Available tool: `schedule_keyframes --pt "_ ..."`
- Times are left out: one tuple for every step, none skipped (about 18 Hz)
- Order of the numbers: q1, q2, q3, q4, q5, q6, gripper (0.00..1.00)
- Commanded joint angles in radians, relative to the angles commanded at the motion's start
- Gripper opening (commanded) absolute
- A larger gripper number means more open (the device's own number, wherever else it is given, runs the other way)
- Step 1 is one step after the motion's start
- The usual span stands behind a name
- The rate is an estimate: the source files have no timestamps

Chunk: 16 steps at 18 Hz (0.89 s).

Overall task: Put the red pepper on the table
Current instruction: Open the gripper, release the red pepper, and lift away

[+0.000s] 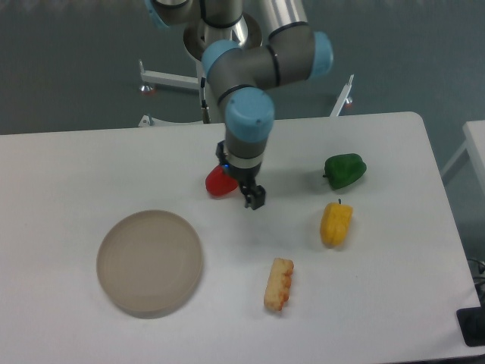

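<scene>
The red pepper [220, 183] is small and glossy and sits low at the middle of the white table [91, 159], just behind the plate's far right side. My gripper [236, 189] comes straight down beside it from the arm above. Both dark fingertips show together right beside the pepper's right side. The jaws appear closed beside the pepper. The pepper rests on the tabletop.
A round beige-grey plate [149, 262] lies at the front left. A green pepper [345, 170] and a yellow pepper [336, 224] lie to the right. A piece of breaded food [279, 283] lies in front of the gripper.
</scene>
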Motion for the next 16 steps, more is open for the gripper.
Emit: schedule_keyframes --pt "0.021 -0.008 0.014 0.000 0.000 0.002 1.00" --pt "0.037 -0.023 0.032 0.000 0.000 0.014 1.00" --pt "0.042 -0.038 0.058 -0.005 -0.001 0.043 1.00" --pt "0.046 -0.052 0.081 -0.008 0.002 0.076 1.00" --pt "0.055 -0.063 0.112 -0.011 0.005 0.080 1.00" --pt "0.058 -0.065 0.135 -0.030 0.003 0.080 1.00" --pt "0.069 -0.068 0.169 -0.066 0.003 0.089 1.00" --pt "0.080 -0.078 0.208 -0.116 0.003 0.089 1.00" --pt "0.081 -0.094 0.253 -0.170 0.008 0.089 1.00" --pt "0.081 -0.118 0.313 -0.222 0.032 0.089 1.00" --pt "0.080 -0.132 0.342 -0.233 0.043 0.089 1.00" --pt "0.078 -0.143 0.362 -0.233 0.041 0.089 1.00" --pt "0.078 -0.153 0.380 -0.233 0.041 0.089 1.00" --pt "0.078 -0.155 0.382 -0.235 0.040 0.089 1.00" --pt "0.080 -0.154 0.378 -0.233 0.035 0.089 1.00" --pt "0.081 -0.152 0.376 -0.232 0.029 0.091 1.00"
